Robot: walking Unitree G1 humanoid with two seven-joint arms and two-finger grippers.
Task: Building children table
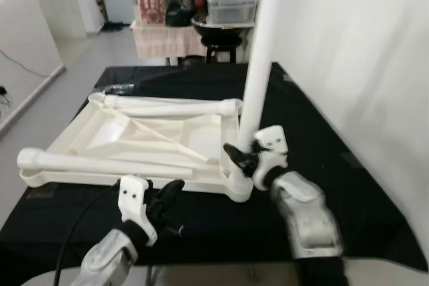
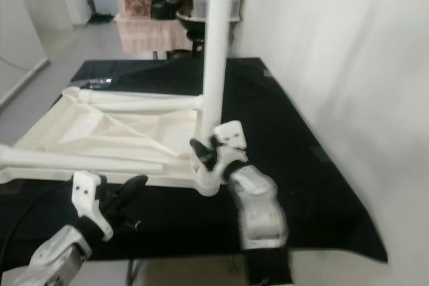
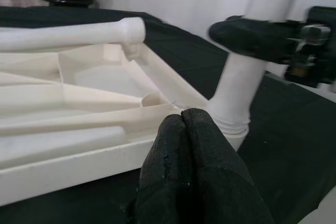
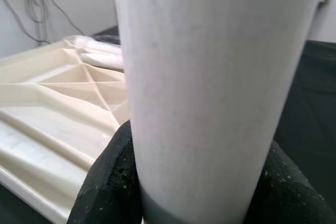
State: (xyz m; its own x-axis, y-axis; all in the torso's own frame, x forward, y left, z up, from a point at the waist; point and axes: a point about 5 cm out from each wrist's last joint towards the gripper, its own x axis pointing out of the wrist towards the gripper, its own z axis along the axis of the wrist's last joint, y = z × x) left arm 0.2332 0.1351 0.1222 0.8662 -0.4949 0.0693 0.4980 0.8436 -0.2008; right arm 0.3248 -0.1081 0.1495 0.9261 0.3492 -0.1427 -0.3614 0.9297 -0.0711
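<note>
Tabletop: cream, lay underside up on a black cloth, centre of frame.
Upright leg: white, stood in the tabletop's near right corner socket, right of centre.
Loose legs: one lay along the near edge, two more along the far edge.
Right gripper: fingers clamped round the upright leg's base.
Left gripper: lower left, fingers pressed together, just beside the tabletop's near edge.
Background: cluttered table, top centre.

Bright, even indoor light, soft shadows, mild blur throughout, close wrist views out of focus
</note>
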